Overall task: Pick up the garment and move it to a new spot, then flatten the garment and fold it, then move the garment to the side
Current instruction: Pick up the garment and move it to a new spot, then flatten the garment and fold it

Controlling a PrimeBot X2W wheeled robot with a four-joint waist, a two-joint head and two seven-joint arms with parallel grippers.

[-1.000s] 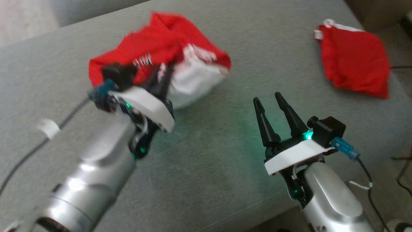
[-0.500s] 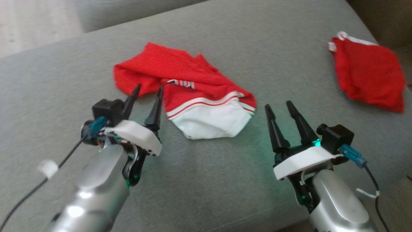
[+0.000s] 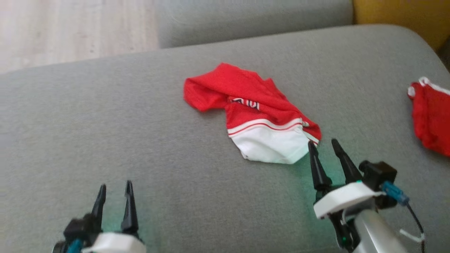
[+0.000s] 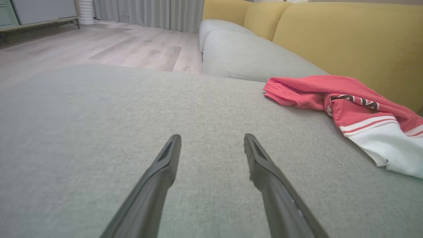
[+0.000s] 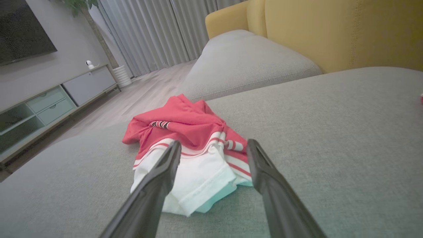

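A grey sofa seat [image 3: 105,140] fills the foreground, with wood floor beyond it and a yellow backrest [image 4: 330,33] behind. A second ago the left gripper [image 3: 115,184] carried the red-and-white garment [image 3: 260,116] bunched in its grip. It has since let go and drawn back to the near left, jaws spread and empty. The garment now lies crumpled mid-cushion, so the relocation looks done and flattening is probably next. The right gripper [image 3: 322,142], jaws also apart, points at the white hem with its tips just beside it. The left gripper sits well apart from the cloth. Another red garment [image 3: 430,116] lies far right.
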